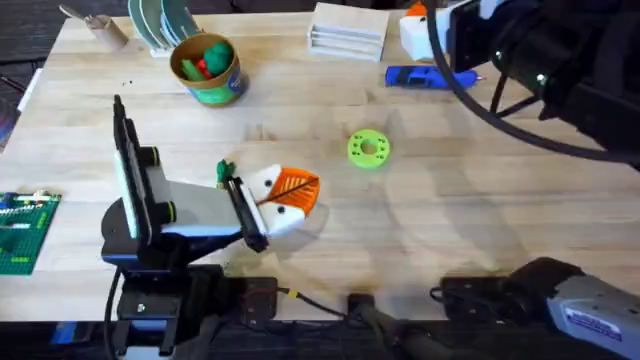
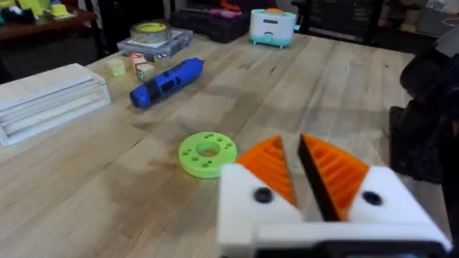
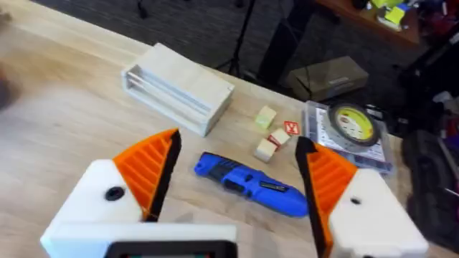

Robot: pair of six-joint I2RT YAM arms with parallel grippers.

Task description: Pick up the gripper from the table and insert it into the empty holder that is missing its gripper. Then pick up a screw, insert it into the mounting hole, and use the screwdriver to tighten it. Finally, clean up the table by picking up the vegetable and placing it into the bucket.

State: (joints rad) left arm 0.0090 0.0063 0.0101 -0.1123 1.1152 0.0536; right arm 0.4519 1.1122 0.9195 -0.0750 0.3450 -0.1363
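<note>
Overhead: the left gripper [image 1: 290,200] rests low over the table's centre, its orange pads drawn together with no object seen between them. A lime disc [image 1: 368,148] lies just beyond it. The bucket [image 1: 207,68] stands at the far left with green and red vegetable pieces inside. At far right the right gripper [image 1: 425,30] hovers over the screwdriver [image 1: 430,76] — the arm itself looms dark and blurred, so the fingers are hard to read here. A white box [image 1: 347,30] sits beside it.

Left wrist: both pads [image 2: 269,168] are mounted and nearly touching, holding nothing. Disc [image 2: 207,153] close ahead, screwdriver [image 2: 166,82] farther off. This view adds a tape roll [image 2: 150,30] and a small toaster [image 2: 273,27] at the table's far end.

Right wrist: the right gripper [image 3: 237,179] is spread wide and empty, with the screwdriver [image 3: 251,184] lying crosswise between the pads on the table below — an alignment the overhead view hides. Small blocks [image 3: 267,143] lie just past it.

Risk, as judged: closing off-centre on the round barrel could roll or tilt it — or nudge the blocks. No screw can be made out, so tightening may be premature.
</note>
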